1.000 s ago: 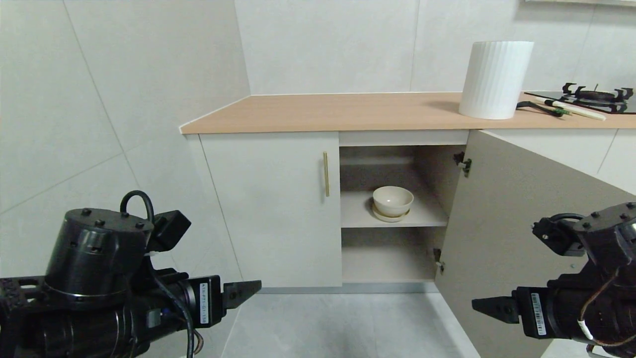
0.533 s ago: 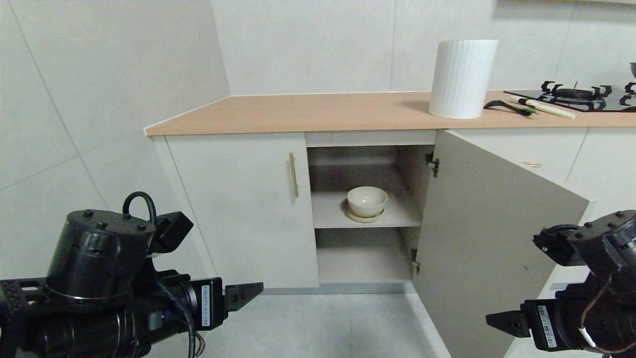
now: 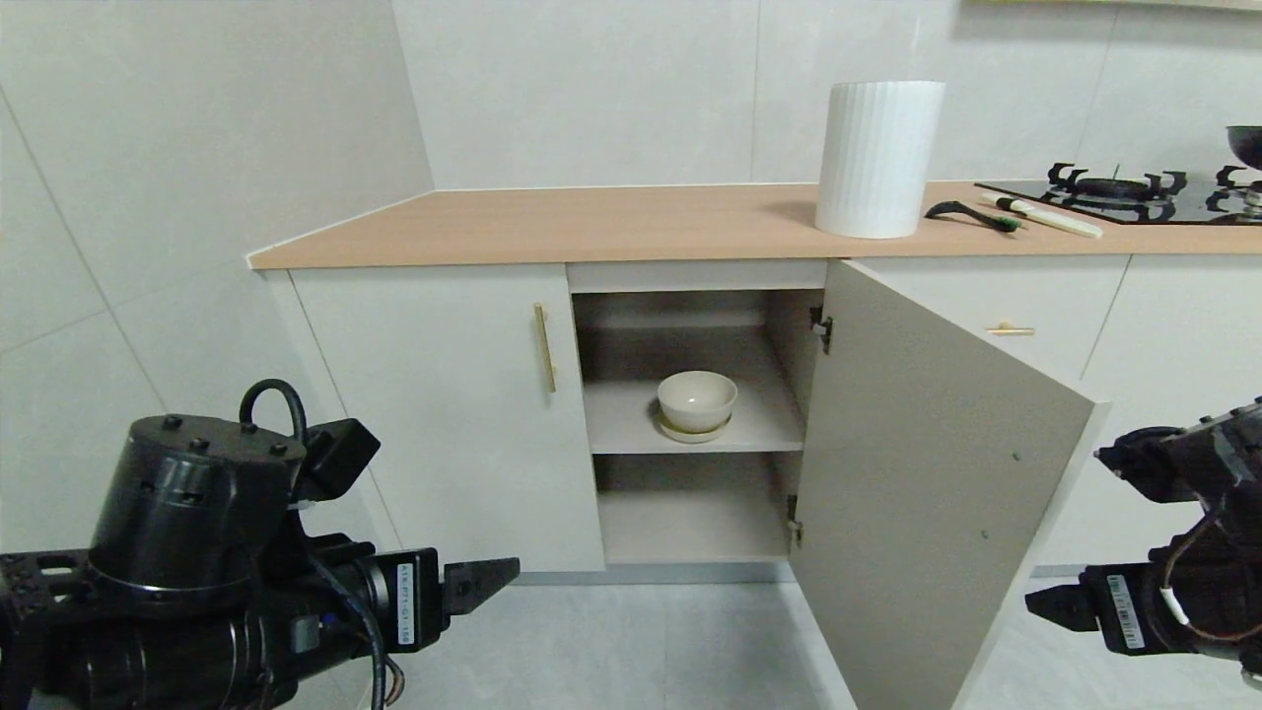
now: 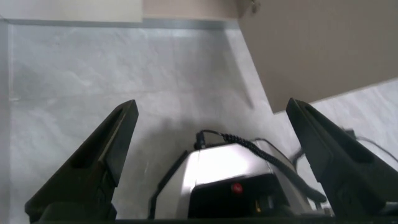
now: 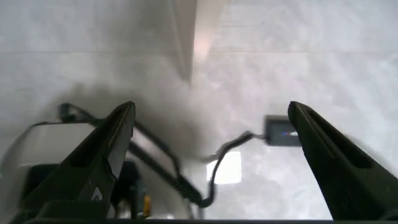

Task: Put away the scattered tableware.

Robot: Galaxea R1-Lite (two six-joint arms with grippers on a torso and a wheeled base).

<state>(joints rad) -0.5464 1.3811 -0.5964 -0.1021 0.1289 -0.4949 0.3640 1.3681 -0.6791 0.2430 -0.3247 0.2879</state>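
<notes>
**Camera swings right; the bowl is already shelved**
The whole head view has shifted towards the hob (image 3: pixel 1114 187), so nothing itself has moved. The bowl (image 3: pixel 696 399) sits on the open cupboard's upper shelf (image 3: pixel 759 429), while utensils (image 3: pixel 1016 212) still lie on the worktop (image 3: pixel 592 222), probably next. The left end effector (image 4: pixel 211 107) and right end effector (image 5: pixel 211 109) gape wide, empty.

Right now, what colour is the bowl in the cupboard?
Cream, a pale off-white. The bowl shows best in the head view.
</notes>
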